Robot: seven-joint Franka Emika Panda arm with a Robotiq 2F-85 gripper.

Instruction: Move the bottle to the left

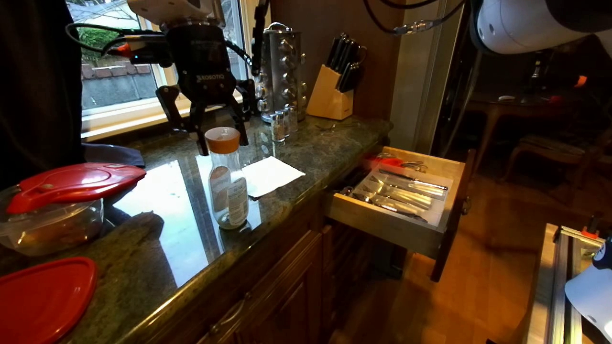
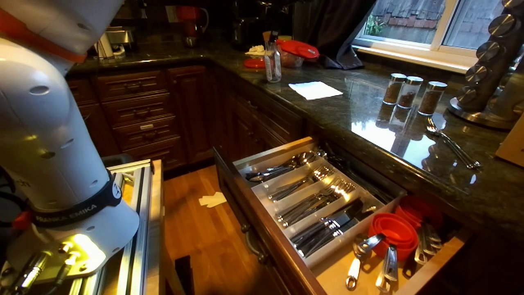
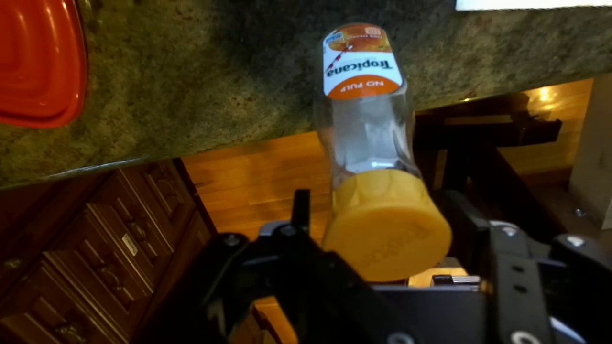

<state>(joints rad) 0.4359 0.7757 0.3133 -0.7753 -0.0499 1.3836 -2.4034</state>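
The bottle [image 1: 228, 186] is clear plastic with a wide orange cap and stands upright near the front edge of the dark stone counter. It also shows in an exterior view [image 2: 273, 67] and in the wrist view [image 3: 368, 129], where its Tropicana label faces the camera. My gripper [image 1: 223, 147] points down over the bottle, with its fingers on either side of the cap. In the wrist view my gripper [image 3: 377, 217] is open. A gap shows between the left finger and the cap; the right finger is very close to the cap, and contact there cannot be told.
White paper [image 1: 272, 174] lies beside the bottle. A red-lidded container [image 1: 52, 224] and a red lid [image 1: 48, 296] are on the counter. Glass jars [image 1: 278, 126], a spice rack [image 1: 282, 71] and a knife block [image 1: 330, 98] stand farther along. An open cutlery drawer [image 1: 382, 229] juts out.
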